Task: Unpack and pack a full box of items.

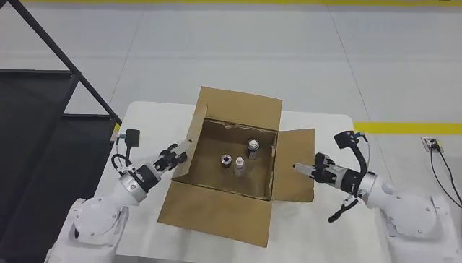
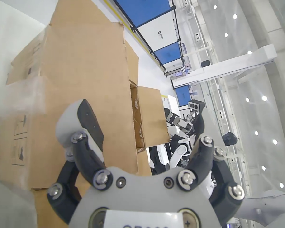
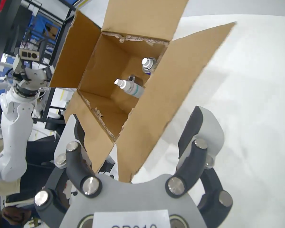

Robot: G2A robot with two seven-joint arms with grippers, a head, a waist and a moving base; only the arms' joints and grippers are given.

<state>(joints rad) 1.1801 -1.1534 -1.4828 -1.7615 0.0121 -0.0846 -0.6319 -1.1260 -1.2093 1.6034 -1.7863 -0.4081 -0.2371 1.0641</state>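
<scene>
my left fingers [image 2: 89, 119] are spread apart just outside the box's [image 1: 216, 212] left flap. my right fingers [image 3: 199, 129] are spread too, at its right flap's edge. the box sits open on the bench [image 1: 144, 118], with a spray can [image 1: 253, 146] and a white-capped bottle [image 1: 239, 165] standing inside.

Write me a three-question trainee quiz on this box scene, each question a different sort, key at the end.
1. Multiple choice: how many items stand inside the cardboard box? A) one B) three C) six
2. True or false: the box's flaps are taped shut.
3. Fill in: the left gripper and right gripper sit at opposite side flaps, both with fingers ___.

Key: 1 B, namely a spray can, a spray bottle and a small dark-topped container; 2 false, all flaps are open; 3 open.
</scene>
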